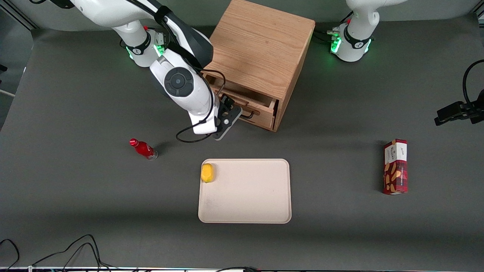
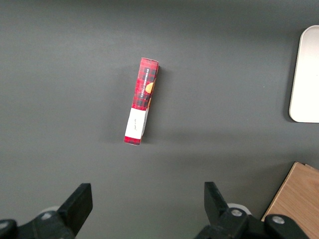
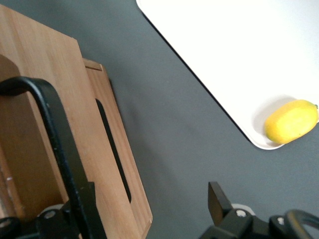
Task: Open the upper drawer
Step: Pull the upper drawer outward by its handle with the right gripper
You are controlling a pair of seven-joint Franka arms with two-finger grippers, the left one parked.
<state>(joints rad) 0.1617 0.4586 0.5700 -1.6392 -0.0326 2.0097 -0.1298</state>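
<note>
Long red box on dark table, seen from above.

Lying flat on the grey table (image 2: 224,124): a narrow red plaid box (image 2: 142,101), slightly tilted, white at one end and printed with an orange patch toward the other. Well apart from it, cut off at the frame edge, the rounded corner of a pale cream tray (image 2: 305,74). Near that tray but not touching, with bare table between, one light oak corner of the cabinet (image 2: 295,196).

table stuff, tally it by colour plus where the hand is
Red: 2, bottle and snack box
Yellow: 1, lemon
Cream: 1, tray
Wood: 1, cabinet, with its upper drawer partly pulled out
Total: 5
The hand is at the upper drawer's black handle.
</note>
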